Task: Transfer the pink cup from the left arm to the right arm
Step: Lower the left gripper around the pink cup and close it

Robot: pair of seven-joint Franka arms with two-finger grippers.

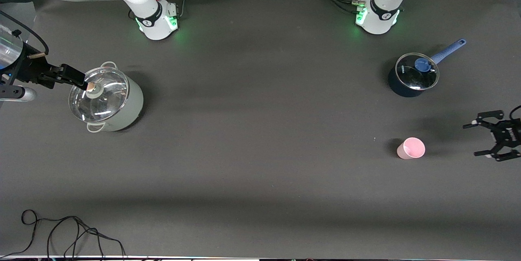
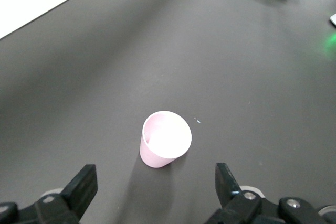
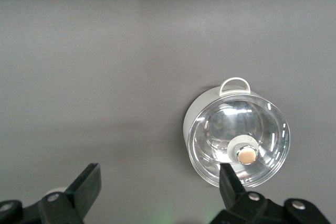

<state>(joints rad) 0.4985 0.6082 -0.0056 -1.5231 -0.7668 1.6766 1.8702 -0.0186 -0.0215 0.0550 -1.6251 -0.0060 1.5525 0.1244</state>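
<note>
Pink cup [image 1: 411, 148] stands upright on the dark counter [image 1: 260, 151], mouth up and empty, toward the left arm's end. Left claw [image 1: 484, 139] hangs well above the counter, off to the side of the cup, nearer that end's edge, its black fingers [image 1: 487, 114] spread wide apart and pointed at the cup; nothing is between them. In the left wrist view the cup [image 2: 165, 146] sits ahead of the two open fingertips [image 2: 84, 182], clear of both. A blue saucepan [image 1: 413, 75] with a glass lid and a long blue handle stands farther from the front camera than the cup and the left claw, toward the left arm's base [image 1: 376, 16]. Right claw [image 1: 79, 82] hangs over the rim of a pale green pot [image 1: 108, 100] with a glass lid, toward the right arm's end; its fingers [image 3: 86, 182] are spread apart and empty, one fingertip over the lid near the knob [image 3: 245, 154].
</note>
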